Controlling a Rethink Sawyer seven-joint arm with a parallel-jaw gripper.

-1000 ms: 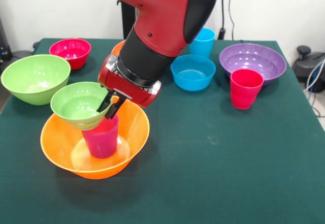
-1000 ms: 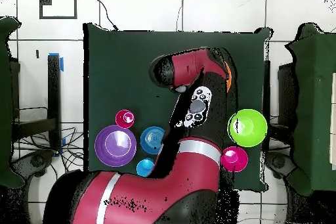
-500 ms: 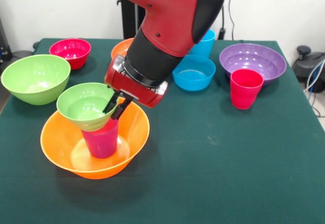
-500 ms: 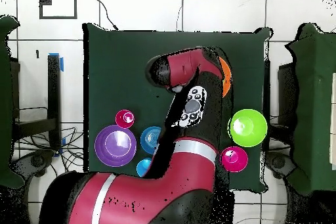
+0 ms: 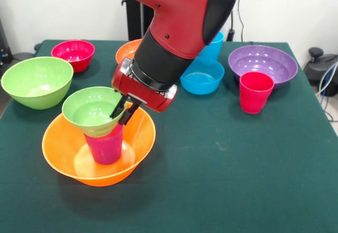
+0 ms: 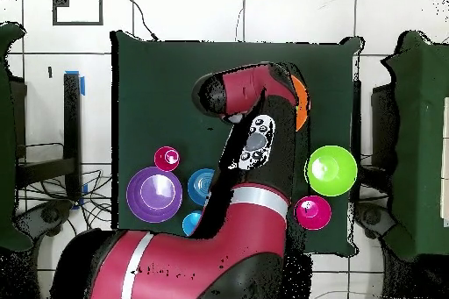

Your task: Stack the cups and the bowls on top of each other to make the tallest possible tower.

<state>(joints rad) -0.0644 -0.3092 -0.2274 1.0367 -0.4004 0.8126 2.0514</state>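
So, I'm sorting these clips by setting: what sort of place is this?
Probably a robotics lab: a red robot arm works at a green-covered table of bright plastic bowls and cups, with cables beside it and a tiled floor.

small green bowl (image 5: 92, 111) carried right by gripper (image 5: 124, 110), over magenta cup (image 5: 104, 145)

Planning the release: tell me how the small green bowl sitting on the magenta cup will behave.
The small green bowl looks wider than the magenta cup beneath, so it probably tips easily. It appears tilted already. Glossy plastic likely slides; it seems light and stiff.
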